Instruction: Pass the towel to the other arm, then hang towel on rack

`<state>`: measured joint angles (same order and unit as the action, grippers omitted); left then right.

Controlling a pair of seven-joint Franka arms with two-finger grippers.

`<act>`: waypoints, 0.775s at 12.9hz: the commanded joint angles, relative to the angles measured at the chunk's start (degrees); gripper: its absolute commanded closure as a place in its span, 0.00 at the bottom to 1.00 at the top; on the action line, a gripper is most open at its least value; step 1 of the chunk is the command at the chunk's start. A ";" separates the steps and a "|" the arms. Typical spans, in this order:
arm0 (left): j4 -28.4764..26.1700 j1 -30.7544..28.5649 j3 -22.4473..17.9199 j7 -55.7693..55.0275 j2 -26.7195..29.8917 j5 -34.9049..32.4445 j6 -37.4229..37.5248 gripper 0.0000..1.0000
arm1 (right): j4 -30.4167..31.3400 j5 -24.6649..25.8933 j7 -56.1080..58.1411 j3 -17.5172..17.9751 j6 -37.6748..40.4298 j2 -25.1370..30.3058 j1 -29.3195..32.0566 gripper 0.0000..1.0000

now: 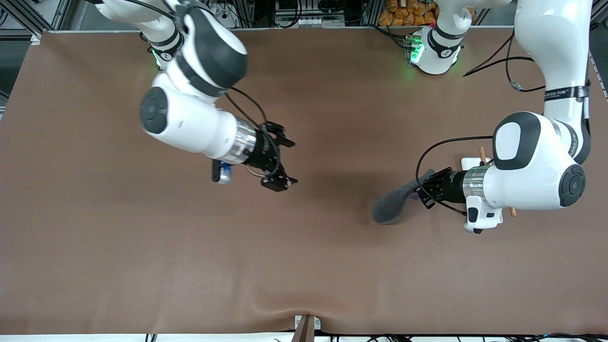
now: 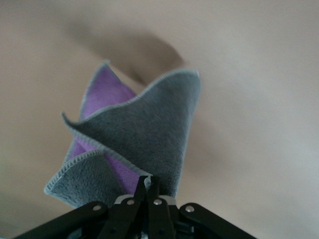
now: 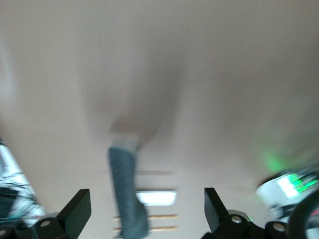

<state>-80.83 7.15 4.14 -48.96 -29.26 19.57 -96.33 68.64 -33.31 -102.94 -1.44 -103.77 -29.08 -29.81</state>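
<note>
Pinching the fuzzy grey-and-purple towel (image 2: 144, 134), the left end effector (image 2: 148, 185) hangs above brown table (image 1: 142, 261).

Brown table (image 1: 142, 266), metal framing (image 1: 28, 14) at edge.

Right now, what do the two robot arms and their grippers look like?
Both arms have glossy white shells with dark grey joint bands and round dark caps. Each wrist ends in a silver metal ring, then a black gripper with two black fingers: the right gripper, the left gripper. Thin black cables loop along both wrists. Green lights glow at the bases.
</note>
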 commanded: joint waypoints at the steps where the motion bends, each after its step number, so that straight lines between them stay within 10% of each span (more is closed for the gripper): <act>1: -4.41 -0.29 0.08 3.59 2.89 -7.06 1.14 1.00 | 1.23 1.92 7.64 0.74 7.24 3.23 4.30 0.00; 10: -6.71 -12.33 0.61 20.57 4.21 -6.30 6.58 1.00 | 1.32 17.56 39.68 0.74 27.37 6.93 13.26 0.00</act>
<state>-85.70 -4.15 4.13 -28.41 -27.72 12.50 -91.94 68.63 -17.58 -71.33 -1.63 -79.70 -24.08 -21.14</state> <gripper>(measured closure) 0.974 0.000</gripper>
